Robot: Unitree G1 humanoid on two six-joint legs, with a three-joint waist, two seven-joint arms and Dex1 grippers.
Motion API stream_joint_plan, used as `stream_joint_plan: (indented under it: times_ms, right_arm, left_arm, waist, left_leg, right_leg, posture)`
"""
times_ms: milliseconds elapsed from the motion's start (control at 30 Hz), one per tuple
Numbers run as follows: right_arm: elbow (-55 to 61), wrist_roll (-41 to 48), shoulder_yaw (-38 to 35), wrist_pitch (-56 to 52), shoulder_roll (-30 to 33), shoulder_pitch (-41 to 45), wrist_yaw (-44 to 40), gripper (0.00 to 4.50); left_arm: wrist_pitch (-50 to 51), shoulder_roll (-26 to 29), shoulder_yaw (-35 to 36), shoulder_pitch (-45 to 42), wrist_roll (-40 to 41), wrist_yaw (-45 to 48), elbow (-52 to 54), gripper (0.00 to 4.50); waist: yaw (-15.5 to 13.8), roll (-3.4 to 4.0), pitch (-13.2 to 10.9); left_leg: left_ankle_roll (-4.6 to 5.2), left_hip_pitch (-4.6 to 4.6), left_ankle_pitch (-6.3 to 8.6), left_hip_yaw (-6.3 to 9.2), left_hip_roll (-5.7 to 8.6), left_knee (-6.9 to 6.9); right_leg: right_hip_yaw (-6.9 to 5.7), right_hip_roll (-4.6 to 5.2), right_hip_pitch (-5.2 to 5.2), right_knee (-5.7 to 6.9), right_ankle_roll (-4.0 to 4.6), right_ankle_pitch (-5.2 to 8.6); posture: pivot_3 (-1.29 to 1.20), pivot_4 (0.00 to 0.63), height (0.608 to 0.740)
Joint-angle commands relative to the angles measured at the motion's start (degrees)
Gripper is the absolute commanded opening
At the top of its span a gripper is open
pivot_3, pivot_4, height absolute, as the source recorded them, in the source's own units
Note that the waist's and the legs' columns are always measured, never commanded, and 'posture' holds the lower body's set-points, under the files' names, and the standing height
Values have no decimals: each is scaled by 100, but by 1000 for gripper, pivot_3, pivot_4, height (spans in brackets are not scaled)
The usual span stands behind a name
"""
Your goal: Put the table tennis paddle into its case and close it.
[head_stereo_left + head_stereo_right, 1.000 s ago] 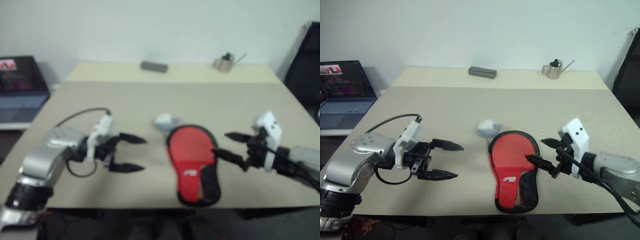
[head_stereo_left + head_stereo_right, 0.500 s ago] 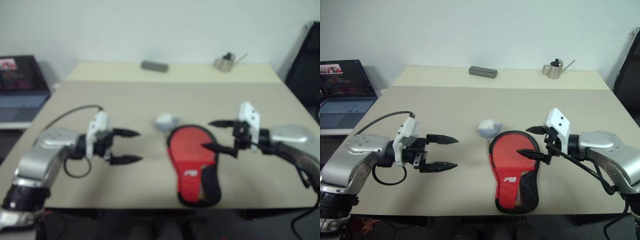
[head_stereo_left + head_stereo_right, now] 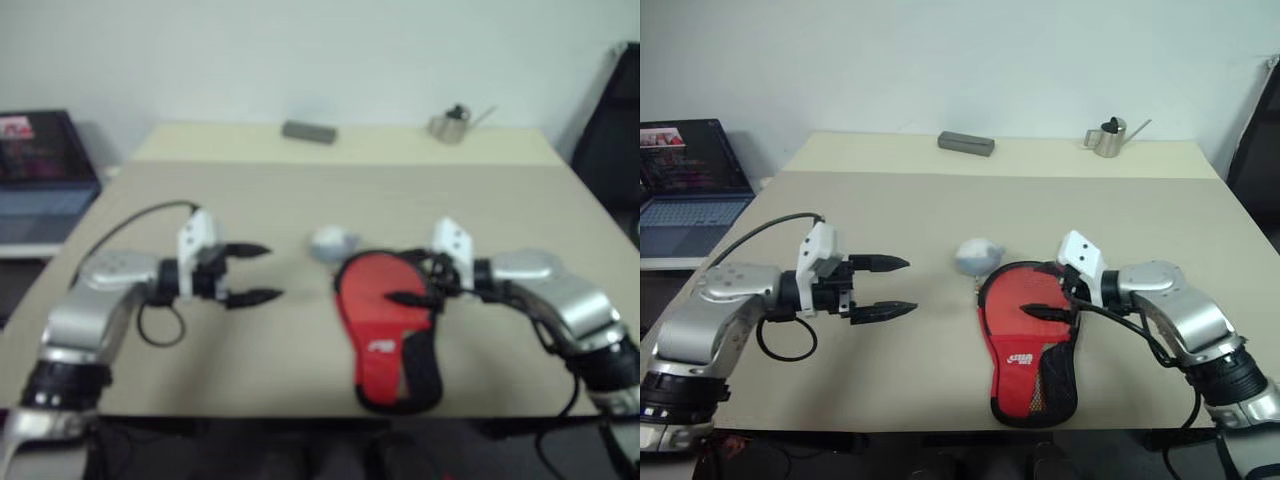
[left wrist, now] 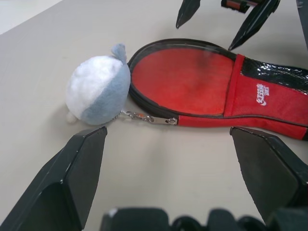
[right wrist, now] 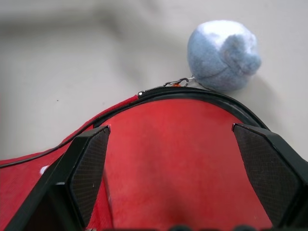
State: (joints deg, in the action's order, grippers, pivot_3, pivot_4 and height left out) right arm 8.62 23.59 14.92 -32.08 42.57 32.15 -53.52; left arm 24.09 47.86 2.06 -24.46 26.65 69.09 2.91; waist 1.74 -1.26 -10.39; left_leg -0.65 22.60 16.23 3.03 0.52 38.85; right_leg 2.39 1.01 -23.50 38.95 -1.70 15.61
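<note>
The red case (image 3: pixel 1017 345) with black trim lies flat near the table's front edge, round end away from me. A round red face (image 4: pixel 185 79) shows inside the trim at that end. I cannot tell whether it is the paddle or the cover, and no handle shows. A black mesh part (image 3: pixel 1056 378) runs along the narrow end. My right gripper (image 3: pixel 1032 290) stands open just above the round end, pointing left. My left gripper (image 3: pixel 908 285) is open too, left of the case, pointing at it with bare table between them.
A grey-white plush ball (image 3: pixel 978 256) hangs by a short chain (image 4: pixel 144 117) on the case's zip, touching the round end. At the table's far edge stand a grey block (image 3: pixel 965 144) and a small metal can (image 3: pixel 1107 138). A laptop (image 3: pixel 685 175) sits off the left side.
My right gripper has swung left from beside the case to over its round end, and its wrist has rolled. The left gripper moved slightly away from me and turned toward the case. Both stayed open.
</note>
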Motion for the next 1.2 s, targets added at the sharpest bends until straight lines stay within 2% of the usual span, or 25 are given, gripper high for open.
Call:
stream_joint_plan:
  times_ms: [33,300,533,767,1000,1200]
  right_arm:
    - [-137,-297,90,181,-168,72,-72,4452]
    - [-649,-1000,356,664,-504,23,-207,4452]
    - [-986,-1348,467,739,-685,47,-320,4452]
    - [-973,-1445,459,683,-851,68,-329,4452]
    - [-1041,-1568,445,687,-869,93,-348,4452]
    - [-976,-1602,417,636,-910,44,-354,4452]
  left_arm:
    - [-31,-40,39,-205,-31,-70,0,4500]
    - [-54,-86,-60,-417,-216,-94,-189,4500]
    - [-169,-213,-337,-700,-715,-355,-595,4500]
    - [-236,-695,-691,-1312,-1232,-768,-1265,4500]
    - [-478,-982,-1016,-1788,-1633,-752,-1866,4500]
    - [-1004,-1375,-1208,-2426,-2072,-928,-2934,4500]
  waist:
    - [3,0,0]
    - [9,0,0]
    - [3,0,0]
    - [-1,0,0]
    - [4,0,0]
    - [-4,0,1]
  left_leg:
    - [0,0,0,-1,0,0]
    - [0,-1,0,-3,1,1]
    - [-1,-2,0,-3,3,3]
    - [-1,-2,0,0,4,5]
    - [-1,-2,-1,-2,5,6]
    - [-2,-2,-1,-2,7,8]
  right_leg:
    - [0,0,0,0,0,0]
    - [-5,0,-1,2,1,-1]
    - [-8,0,-1,4,1,-1]
    - [-12,0,-1,6,2,-1]
    - [-12,1,-2,8,2,-2]
    - [-14,1,-2,8,2,-2]
  posture:
    - [0,150,740]
    - [0,150,740]
    - [0,150,740]
    - [0,150,740]
    - [0,150,740]
    - [0,150,740]
